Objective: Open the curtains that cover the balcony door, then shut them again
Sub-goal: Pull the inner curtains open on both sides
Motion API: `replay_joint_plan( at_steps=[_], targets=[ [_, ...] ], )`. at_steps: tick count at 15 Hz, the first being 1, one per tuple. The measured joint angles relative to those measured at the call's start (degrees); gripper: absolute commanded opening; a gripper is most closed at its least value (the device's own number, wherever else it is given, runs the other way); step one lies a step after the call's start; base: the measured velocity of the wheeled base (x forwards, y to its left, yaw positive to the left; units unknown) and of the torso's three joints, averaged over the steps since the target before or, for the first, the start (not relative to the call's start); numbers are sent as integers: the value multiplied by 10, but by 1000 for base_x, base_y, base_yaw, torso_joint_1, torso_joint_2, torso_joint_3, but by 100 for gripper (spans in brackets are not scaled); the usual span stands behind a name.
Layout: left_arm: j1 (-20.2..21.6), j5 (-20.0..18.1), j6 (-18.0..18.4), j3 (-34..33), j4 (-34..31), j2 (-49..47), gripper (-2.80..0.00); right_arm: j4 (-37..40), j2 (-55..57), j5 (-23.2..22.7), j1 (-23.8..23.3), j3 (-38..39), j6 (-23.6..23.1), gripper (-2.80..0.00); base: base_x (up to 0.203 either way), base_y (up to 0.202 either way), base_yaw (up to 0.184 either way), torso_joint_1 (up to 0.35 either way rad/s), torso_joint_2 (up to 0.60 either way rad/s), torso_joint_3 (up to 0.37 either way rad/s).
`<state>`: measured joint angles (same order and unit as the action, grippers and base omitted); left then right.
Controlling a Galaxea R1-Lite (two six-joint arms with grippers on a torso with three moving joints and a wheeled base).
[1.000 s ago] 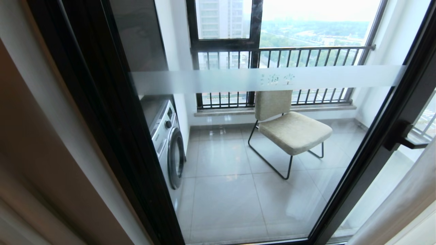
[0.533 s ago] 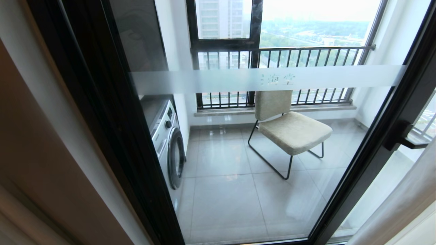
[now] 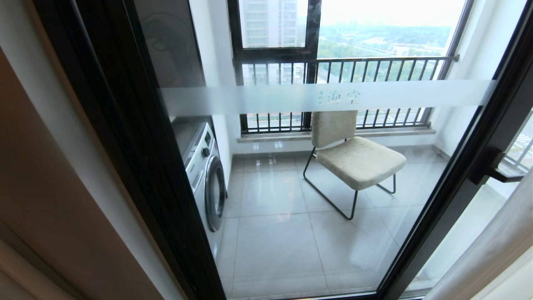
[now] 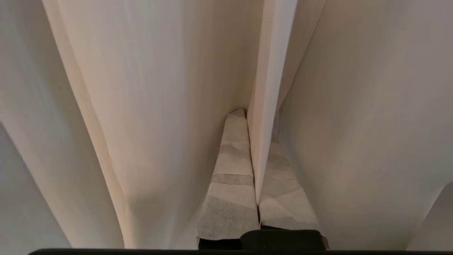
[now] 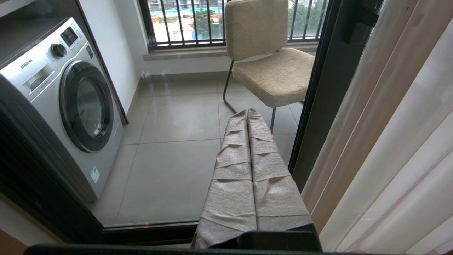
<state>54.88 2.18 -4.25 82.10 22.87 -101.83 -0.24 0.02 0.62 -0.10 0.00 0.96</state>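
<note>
The balcony door (image 3: 291, 216) stands uncovered in the head view, a clear pane in a black frame with a frosted band (image 3: 325, 98) and a black handle (image 3: 495, 168). The beige curtains (image 3: 41, 208) are bunched at the left edge, with a sheer white layer (image 3: 495, 246) at the lower right. Neither gripper shows in the head view. In the left wrist view, beige curtain folds (image 4: 159, 106) fill the picture and my left gripper (image 4: 255, 118) is shut on one pleat edge (image 4: 270, 63). My right gripper (image 5: 247, 111) is shut on nothing and hangs before the glass, beside the sheer curtain (image 5: 400, 141).
Behind the glass stand a washing machine (image 3: 206, 179) on the left and a beige chair (image 3: 354, 158) in the middle, on a tiled balcony floor. A window with railing bars (image 3: 345, 71) lies beyond. The door's black frame post (image 5: 329, 88) is close to my right gripper.
At the lower left edge of the head view the beige curtain folds have shifted a little outward. The door, the balcony and the right side look the same.
</note>
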Motion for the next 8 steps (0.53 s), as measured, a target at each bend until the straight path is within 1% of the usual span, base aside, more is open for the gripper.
replay_joint_plan(
  at_steps=[5, 8],
  targets=[
    [4, -2, 0, -2, -2, 4, -280, 0, 0, 0, 0, 0, 0, -280, 0, 0, 0, 0, 0, 0],
    [3, -20, 1, -6, -9, 22, -280, 0, 0, 0, 0, 0, 0, -280, 0, 0, 0, 0, 0, 0]
  ],
)
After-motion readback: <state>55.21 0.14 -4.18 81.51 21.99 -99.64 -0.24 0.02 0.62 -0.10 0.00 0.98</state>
